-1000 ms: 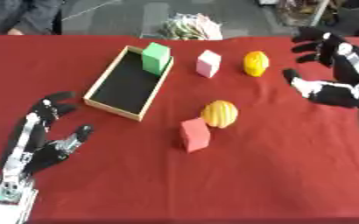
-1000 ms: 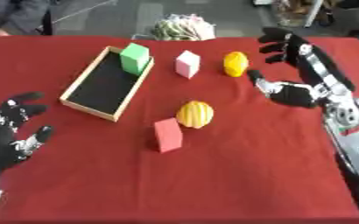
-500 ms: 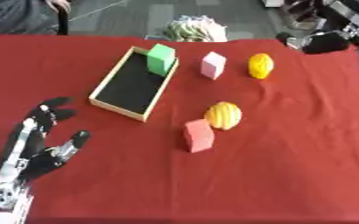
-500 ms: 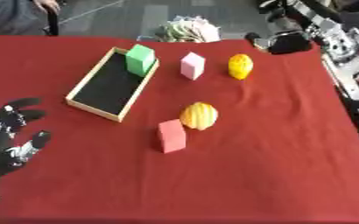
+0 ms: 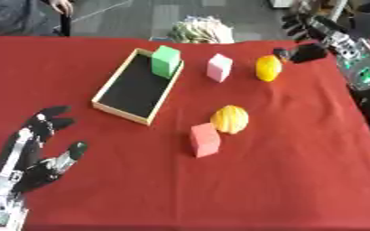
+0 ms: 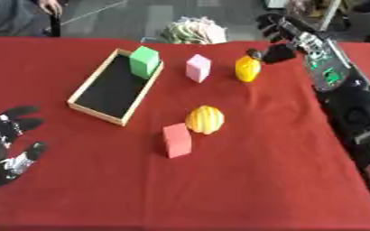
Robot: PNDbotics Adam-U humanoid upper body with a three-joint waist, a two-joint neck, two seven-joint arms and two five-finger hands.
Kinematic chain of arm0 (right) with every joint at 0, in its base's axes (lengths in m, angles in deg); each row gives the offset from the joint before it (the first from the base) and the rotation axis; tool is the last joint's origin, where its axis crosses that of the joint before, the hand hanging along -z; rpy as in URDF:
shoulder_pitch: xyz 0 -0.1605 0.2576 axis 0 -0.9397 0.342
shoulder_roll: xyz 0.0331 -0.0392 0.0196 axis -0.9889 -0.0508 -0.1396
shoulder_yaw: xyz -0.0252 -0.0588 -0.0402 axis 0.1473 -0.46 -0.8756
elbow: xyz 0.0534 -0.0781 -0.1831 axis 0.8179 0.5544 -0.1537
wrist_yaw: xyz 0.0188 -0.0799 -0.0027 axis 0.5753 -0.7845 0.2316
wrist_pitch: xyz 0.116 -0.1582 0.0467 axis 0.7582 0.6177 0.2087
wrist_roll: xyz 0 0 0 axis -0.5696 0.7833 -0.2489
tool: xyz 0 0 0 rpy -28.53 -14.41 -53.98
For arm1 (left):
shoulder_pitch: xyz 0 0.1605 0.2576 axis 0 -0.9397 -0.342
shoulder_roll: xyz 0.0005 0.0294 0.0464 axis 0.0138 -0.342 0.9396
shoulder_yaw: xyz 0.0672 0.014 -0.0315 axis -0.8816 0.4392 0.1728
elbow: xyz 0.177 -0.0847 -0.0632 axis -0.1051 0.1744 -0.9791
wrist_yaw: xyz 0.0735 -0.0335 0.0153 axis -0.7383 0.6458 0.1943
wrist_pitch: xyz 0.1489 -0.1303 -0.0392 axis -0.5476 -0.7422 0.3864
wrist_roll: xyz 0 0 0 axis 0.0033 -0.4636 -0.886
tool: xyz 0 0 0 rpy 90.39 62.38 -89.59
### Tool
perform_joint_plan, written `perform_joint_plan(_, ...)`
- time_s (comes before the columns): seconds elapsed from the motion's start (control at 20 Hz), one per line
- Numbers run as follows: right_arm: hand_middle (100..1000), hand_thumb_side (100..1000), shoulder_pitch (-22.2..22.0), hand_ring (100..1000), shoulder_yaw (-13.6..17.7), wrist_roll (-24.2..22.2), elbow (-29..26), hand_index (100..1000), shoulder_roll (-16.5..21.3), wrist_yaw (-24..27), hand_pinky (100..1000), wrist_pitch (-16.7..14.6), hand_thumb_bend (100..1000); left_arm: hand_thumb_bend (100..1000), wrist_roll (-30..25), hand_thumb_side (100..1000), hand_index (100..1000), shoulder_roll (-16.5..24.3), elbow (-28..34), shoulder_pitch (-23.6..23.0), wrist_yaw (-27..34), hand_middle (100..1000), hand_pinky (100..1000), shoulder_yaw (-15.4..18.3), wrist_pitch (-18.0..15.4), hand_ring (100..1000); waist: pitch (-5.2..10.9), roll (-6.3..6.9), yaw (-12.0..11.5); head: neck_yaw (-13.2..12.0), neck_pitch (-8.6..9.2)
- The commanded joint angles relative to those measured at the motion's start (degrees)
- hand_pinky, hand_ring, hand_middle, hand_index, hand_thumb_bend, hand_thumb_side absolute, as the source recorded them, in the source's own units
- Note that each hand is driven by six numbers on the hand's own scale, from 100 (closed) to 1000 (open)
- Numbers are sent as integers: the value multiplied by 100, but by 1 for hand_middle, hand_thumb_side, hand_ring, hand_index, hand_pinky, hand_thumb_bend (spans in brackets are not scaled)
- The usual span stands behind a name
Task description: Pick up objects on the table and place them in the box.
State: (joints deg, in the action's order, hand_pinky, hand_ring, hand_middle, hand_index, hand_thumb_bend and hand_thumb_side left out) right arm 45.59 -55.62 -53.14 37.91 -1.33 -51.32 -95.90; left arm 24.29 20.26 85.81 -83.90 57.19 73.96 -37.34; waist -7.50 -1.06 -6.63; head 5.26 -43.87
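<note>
On the red tabletop [image 5: 298, 149] the box [image 5: 137, 87] holds a green cube [image 5: 165, 61] at its far end. A pink cube [image 5: 219, 67] and lemon [image 5: 268, 68] lie beyond; a croissant [image 5: 230, 119] touches a red cube [image 5: 205, 139]. The left hand [image 5: 32, 155] hovers lower left, fingers spread (holding nothing). The right hand [image 6: 279, 34] hovers by the lemon, fingers open.

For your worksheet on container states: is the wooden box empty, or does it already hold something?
Not empty. The box holds one green block, standing at its far end; the rest of its black floor is bare.
</note>
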Motion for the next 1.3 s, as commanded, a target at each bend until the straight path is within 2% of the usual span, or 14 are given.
perform_joint_plan(0.05, 822, 132, 191, 824, 207, 281, 323, 923, 59, -166, 768, 49, 429, 657, -65, 461, 819, 88, 112, 94, 53, 785, 845, -38, -17, 755, 133, -10, -33, 72, -25)
perform_joint_plan(0.3, 821, 143, 200, 823, 299, 562, 647, 922, 41, -118, 767, 91, 432, 653, -129, 462, 819, 88, 136, 123, 75, 784, 845, -60, -32, 755, 90, -5, -115, 132, -25)
perform_joint_plan(0.85, 814, 160, 133, 819, 339, 675, 970, 913, -26, -16, 765, 161, 425, 647, -228, 464, 821, 82, 214, 240, 114, 783, 844, -97, -48, 755, -85, 41, -325, 273, -25)
perform_joint_plan(1.3, 800, 133, 103, 805, 346, 900, 1122, 889, -20, -126, 753, 313, 395, 642, -305, 469, 822, 73, 242, 321, 130, 783, 844, -138, -58, 755, -195, 59, -470, 382, -25)
